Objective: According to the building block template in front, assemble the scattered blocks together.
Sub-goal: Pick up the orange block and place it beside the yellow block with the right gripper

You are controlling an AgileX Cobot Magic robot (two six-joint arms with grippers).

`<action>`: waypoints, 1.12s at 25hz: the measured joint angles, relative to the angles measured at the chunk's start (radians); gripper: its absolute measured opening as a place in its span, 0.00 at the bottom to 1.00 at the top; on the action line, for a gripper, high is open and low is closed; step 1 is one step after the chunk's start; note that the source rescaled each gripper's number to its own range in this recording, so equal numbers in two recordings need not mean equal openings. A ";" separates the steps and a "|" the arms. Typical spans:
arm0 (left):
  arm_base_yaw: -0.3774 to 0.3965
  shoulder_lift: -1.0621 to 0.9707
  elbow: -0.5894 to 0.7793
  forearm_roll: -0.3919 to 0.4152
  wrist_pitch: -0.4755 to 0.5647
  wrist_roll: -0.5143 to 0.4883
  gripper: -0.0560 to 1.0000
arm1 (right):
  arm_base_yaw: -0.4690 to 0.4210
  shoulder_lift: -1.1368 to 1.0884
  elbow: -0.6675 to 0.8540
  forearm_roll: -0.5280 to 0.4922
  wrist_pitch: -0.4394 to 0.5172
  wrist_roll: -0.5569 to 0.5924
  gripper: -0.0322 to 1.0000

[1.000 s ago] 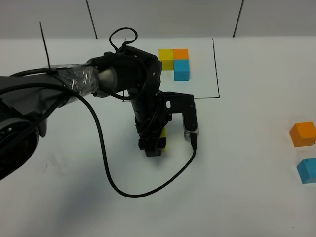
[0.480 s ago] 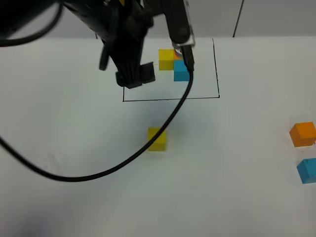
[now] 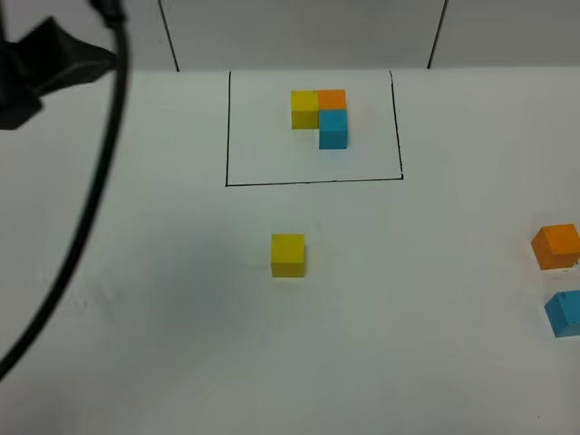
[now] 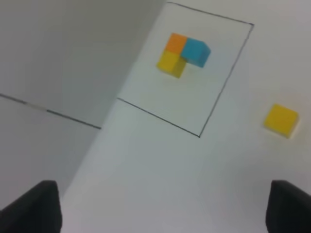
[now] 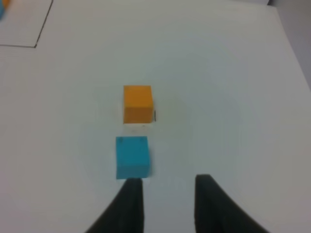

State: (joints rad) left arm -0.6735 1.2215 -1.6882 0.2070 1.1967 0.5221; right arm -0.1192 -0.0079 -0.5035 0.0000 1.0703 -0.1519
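Matte loose cubes (image 3: 288, 255), three (template cubes (image 3: 333, 129), three)

1. A white table (image 5: 233, 97) fills the view.
2. An orange cube (image 5: 137, 103) and a blue cube (image 5: 131, 157) sit on it in a row, with a small gap between them.
3. The blue cube is the nearer one to the right gripper (image 5: 167, 180), and the orange cube lies beyond it.
4. The gripper is closed down and empty, though a strip of table shows between its two dark fingers (image 5: 132, 204).
5. One fingertip overlaps the blue cube's near edge in view; they do not touch.
6. A thin black line (image 5: 43, 24) turns a corner far off, well apart from both cubes.
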 joint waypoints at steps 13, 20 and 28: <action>-0.001 -0.720 0.490 0.120 0.001 -0.104 0.69 | 0.000 0.000 0.000 0.000 -0.001 0.000 0.03; 0.125 -0.998 0.661 0.022 0.001 -0.049 0.69 | 0.000 0.000 0.000 0.000 -0.001 0.000 0.03; 0.420 -1.107 0.764 -0.181 0.001 -0.260 0.69 | 0.000 0.000 0.000 0.000 -0.001 0.000 0.03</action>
State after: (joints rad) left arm -0.2531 0.1145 -0.9245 0.0258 1.1975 0.2625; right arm -0.1192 -0.0079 -0.5035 0.0000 1.0696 -0.1519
